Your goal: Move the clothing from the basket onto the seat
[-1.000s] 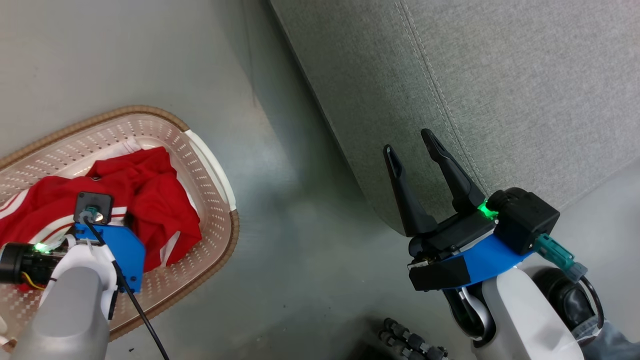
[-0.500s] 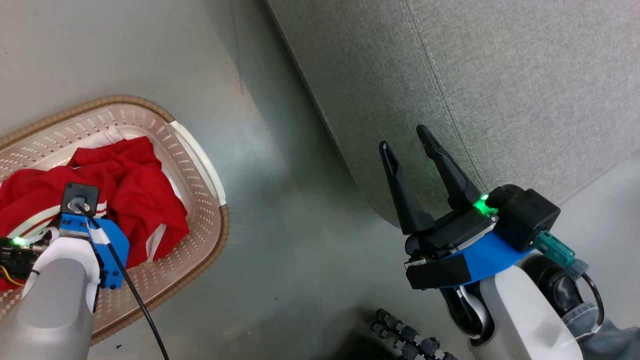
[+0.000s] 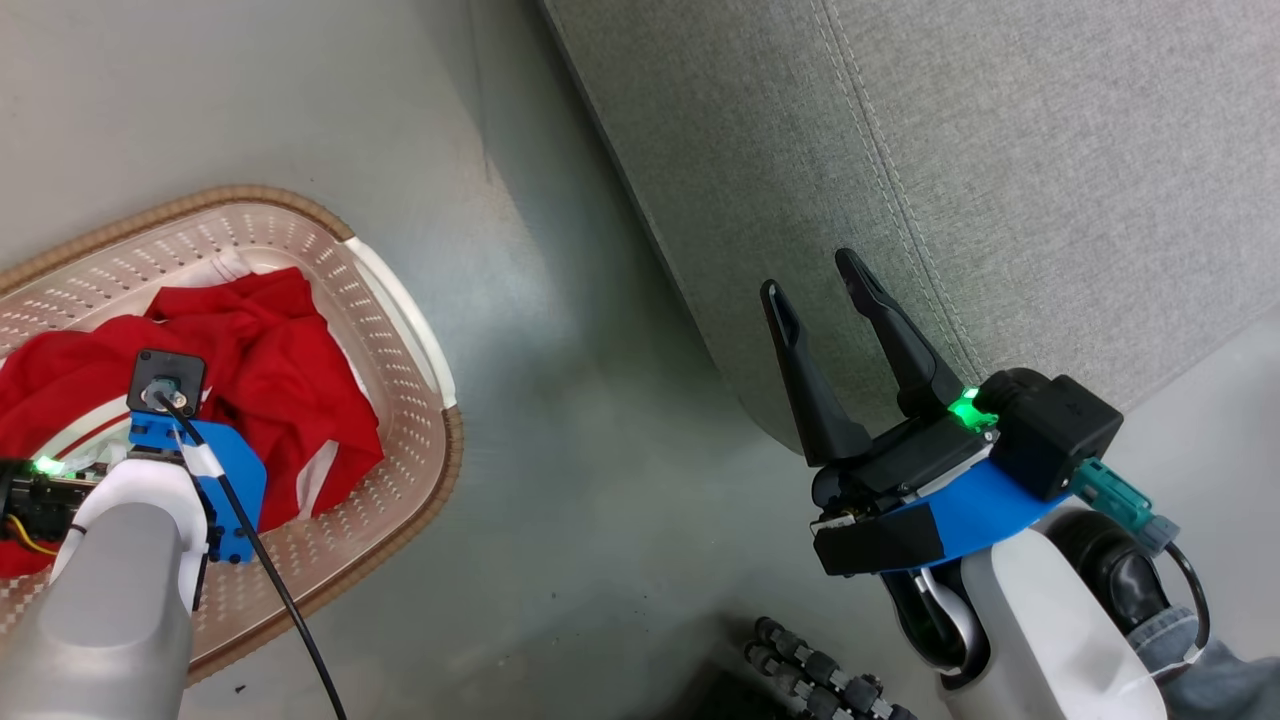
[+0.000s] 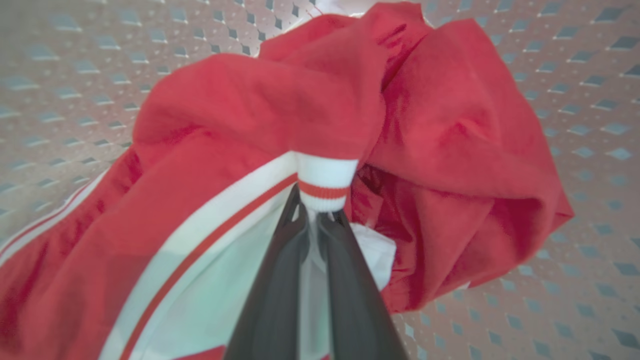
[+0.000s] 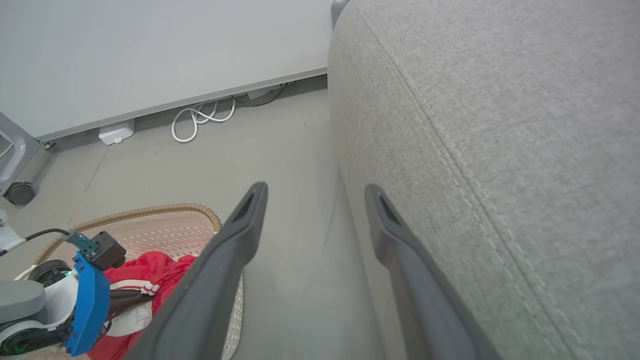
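The red clothing [image 3: 270,380] with white stripe trim lies bunched in the cream perforated basket [image 3: 400,300] at the left of the head view. In the left wrist view my left gripper [image 4: 318,212] is shut on a white ribbed cuff [image 4: 325,175] of the clothing [image 4: 450,150], which lies in folds in the basket. From the head view my left forearm [image 3: 120,580] covers those fingers. My right gripper [image 3: 810,275] stands open and holds nothing, beside the front edge of the grey seat [image 3: 1000,180]. The right wrist view has the open right gripper [image 5: 315,190], the seat [image 5: 500,150] and the basket [image 5: 150,225].
Grey floor [image 3: 580,420] separates the basket from the seat. A white coiled cable [image 5: 200,120] and a small white box [image 5: 116,134] lie along the wall, with a caster wheel [image 5: 20,192] at the left. A black roller wheel shows at my base.
The head view has hardly shifted, and the basket stays at the left in it. My left gripper has closed on the garment, whose folds have bunched up. The right gripper stays open by the seat.
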Available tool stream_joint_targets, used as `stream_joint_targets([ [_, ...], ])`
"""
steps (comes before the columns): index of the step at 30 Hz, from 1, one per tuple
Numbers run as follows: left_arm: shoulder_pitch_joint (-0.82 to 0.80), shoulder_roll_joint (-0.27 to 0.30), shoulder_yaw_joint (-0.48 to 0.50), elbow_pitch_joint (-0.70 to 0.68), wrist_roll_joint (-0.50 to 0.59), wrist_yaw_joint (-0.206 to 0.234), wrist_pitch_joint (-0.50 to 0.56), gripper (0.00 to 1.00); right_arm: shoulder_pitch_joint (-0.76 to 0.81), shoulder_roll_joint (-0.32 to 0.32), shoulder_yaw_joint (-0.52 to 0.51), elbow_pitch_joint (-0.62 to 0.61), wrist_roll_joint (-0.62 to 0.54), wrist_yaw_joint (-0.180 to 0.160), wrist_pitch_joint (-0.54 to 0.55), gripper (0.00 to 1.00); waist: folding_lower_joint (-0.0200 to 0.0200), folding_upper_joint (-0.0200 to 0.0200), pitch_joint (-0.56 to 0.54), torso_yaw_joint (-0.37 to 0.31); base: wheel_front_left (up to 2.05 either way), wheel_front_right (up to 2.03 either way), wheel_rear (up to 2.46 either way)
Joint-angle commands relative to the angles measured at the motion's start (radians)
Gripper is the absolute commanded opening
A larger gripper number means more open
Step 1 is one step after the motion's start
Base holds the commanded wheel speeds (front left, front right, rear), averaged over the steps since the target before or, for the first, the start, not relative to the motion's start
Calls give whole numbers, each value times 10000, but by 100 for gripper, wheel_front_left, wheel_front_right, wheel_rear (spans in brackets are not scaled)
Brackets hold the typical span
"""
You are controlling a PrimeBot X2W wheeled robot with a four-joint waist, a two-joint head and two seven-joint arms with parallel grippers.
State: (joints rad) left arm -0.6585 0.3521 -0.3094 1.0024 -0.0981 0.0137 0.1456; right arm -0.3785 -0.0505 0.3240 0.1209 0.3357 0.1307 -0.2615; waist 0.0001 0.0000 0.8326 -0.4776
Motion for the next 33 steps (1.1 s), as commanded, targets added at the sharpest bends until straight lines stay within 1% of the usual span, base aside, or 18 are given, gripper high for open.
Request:
stream_joint_targets([
  [1, -93, 39, -22, -62, -49, -50, -102, 0, -163, 4, 4, 29, -37, 1, -50, 100, -1, 0, -37, 35, 0, 0, 0],
  [6, -27, -169, -70, -64, -210, -133, -465, 0, -210, 2, -81, 98, -262, 1, -50, 100, -1, 0, -347, 311, 0, 0, 0],
  [12, 159, -773, -122, 47, -463, -235, -1158, 0, -88, -1, -283, 223, -764, 1, -49, 100, -1, 0, -1151, 967, 0, 0, 0],
  [16, 372, -1376, -155, 145, -736, -460, -1917, 0, 43, -4, -436, 405, -1164, 1, -49, 100, -1, 0, -1946, 1539, 0, 0, 0],
  [22, 793, -2070, -123, 545, -1126, -694, -2982, 0, 352, -10, -578, 754, -1734, 1, -49, 100, -1, 0, -3313, 2341, 0, 0, 0],
  [27, 1207, -2452, -220, 837, -1461, -1093, -3565, 0, 676, -10, -593, 1065, -2078, 1, -43, 100, -1, 0, -4479, 2856, 0, 0, 0],
  [33, 1578, -2760, -526, 856, -1737, -1362, -3914, 0, 1081, -10, -666, 1312, -2197, 1, 109, 100, -1, 0, -5792, 3377, 0, 0, 0],
])
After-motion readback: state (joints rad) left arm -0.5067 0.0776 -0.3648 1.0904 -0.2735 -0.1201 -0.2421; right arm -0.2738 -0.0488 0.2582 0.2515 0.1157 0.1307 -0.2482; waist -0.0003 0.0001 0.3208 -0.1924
